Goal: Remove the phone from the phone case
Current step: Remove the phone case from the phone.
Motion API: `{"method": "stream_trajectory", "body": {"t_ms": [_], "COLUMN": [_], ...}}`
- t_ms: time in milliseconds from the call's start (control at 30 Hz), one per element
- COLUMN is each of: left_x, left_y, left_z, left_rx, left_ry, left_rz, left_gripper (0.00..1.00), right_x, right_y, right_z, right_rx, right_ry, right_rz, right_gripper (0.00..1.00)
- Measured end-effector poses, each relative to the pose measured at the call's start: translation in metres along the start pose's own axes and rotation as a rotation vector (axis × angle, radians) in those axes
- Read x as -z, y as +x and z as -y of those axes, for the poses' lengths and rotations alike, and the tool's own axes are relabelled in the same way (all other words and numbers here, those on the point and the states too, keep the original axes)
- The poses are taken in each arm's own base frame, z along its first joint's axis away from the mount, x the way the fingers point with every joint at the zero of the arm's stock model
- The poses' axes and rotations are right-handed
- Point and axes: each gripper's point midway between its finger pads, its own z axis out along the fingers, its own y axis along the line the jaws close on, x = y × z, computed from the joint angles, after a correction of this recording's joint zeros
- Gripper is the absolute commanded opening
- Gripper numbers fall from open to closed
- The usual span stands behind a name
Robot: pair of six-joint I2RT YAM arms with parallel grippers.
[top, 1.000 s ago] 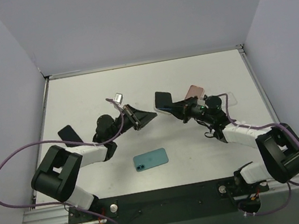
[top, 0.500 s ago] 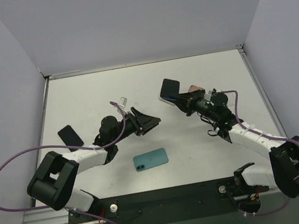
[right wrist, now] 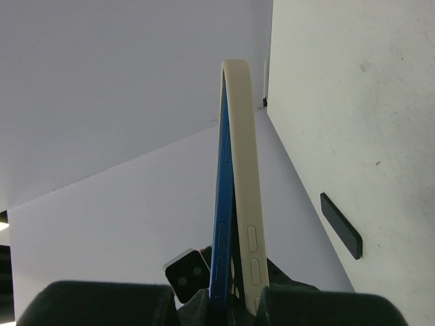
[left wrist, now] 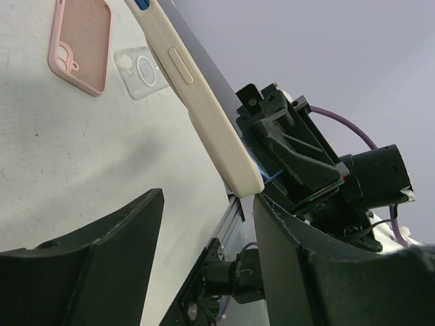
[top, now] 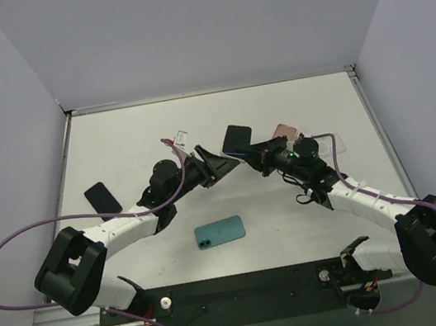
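Observation:
My right gripper (top: 257,153) is shut on the phone in its case and holds it up above the table centre. In the right wrist view the blue phone (right wrist: 221,204) and the cream phone case (right wrist: 243,190) stand edge-on between the fingers, with a thin gap between them near the grip. My left gripper (top: 218,164) is open just left of them. In the left wrist view the cream case (left wrist: 197,102) reaches down to the tip of the right finger (left wrist: 326,272), and nothing is between the jaws.
A pink case (top: 284,132) and a clear case (top: 328,144) lie behind the right arm. A teal phone (top: 219,231) lies near the front centre. A black phone (top: 103,199) lies at the left, beside the left arm.
My left gripper has opened beside the held phone. The right gripper swung the phone away to the right, then back toward the left gripper.

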Motion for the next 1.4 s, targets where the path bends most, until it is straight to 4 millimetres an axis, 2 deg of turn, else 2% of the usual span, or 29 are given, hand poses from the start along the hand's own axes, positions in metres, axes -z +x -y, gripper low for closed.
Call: {"method": "stream_trajectory", "body": {"t_ms": [367,633,800,1000,1067,1100,1133,1267,1333,1400], "left_x": [-0.007,-0.008,-0.009,-0.010,-0.011,-0.011,-0.011,-0.011,-0.011,-0.011], "left_y": [-0.001,-0.004,-0.005,-0.002,-0.003,-0.003,-0.003,-0.005,-0.005,-0.005], "left_z": [-0.002,0.002,0.004,0.003,0.004,0.004,0.004,0.004,0.003,0.002], "left_rx": [-0.018,0.006,0.012,0.013,0.017,0.018,0.019,0.021,0.022,0.024], "left_ry": [-0.047,-0.038,-0.036,-0.041,-0.036,-0.035,-0.034,-0.038,-0.041,-0.046], "left_rz": [0.029,0.048,0.059,0.058,0.061,0.062,0.064,0.073,0.076,0.077], "left_gripper": [0.62,0.58,0.45,0.36,0.36,0.37,0.42,0.46,0.45,0.39], "right_x": [-0.004,-0.010,-0.012,-0.012,-0.012,-0.012,-0.012,-0.013,-0.013,-0.013], "right_y": [-0.004,-0.002,0.000,0.000,0.000,0.000,0.000,0.001,0.001,0.001], "right_z": [-0.001,0.012,0.015,0.011,0.010,0.010,0.009,0.006,0.005,0.006], "right_rx": [0.001,-0.007,-0.008,-0.019,-0.026,-0.030,-0.032,-0.038,-0.037,-0.037], "right_ry": [0.000,0.036,0.043,0.028,0.023,0.022,0.021,0.007,0.004,0.004], "right_rz": [0.041,0.036,0.031,0.037,0.037,0.037,0.037,0.036,0.039,0.043], "right_gripper": [0.00,0.00,0.00,0.00,0.00,0.00,0.00,0.00,0.00,0.00]}}
